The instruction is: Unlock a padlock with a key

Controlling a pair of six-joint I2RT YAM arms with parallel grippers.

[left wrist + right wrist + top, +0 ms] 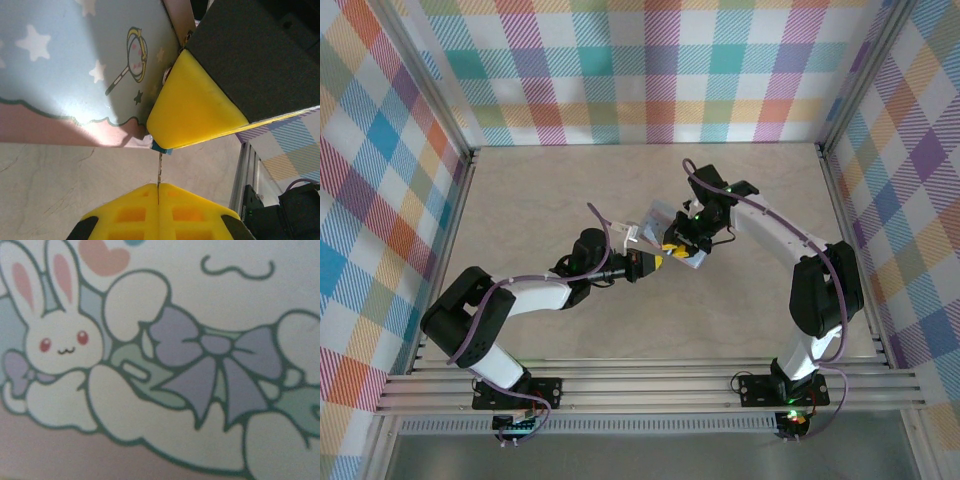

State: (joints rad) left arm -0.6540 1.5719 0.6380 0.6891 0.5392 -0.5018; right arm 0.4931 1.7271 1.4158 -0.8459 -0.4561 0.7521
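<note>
Key pinched and lined up at the padlock

The left gripper (158, 187) is clamped fully closed on a thin metal key (159, 167). The key's tip reaches the tiny blue padlock (161, 148) straight ahead, at the corner of the cartoon tin (75, 75). One yellow finger (192, 107) of the right gripper (680, 245) covers most of the lock, and that gripper stands slightly open. The lock looks light, hard and slippery, and is probably best pinched across its flat body.

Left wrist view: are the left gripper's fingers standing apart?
No, the left gripper is closed, its yellow tips meeting on the thin key that sticks out between them.
</note>
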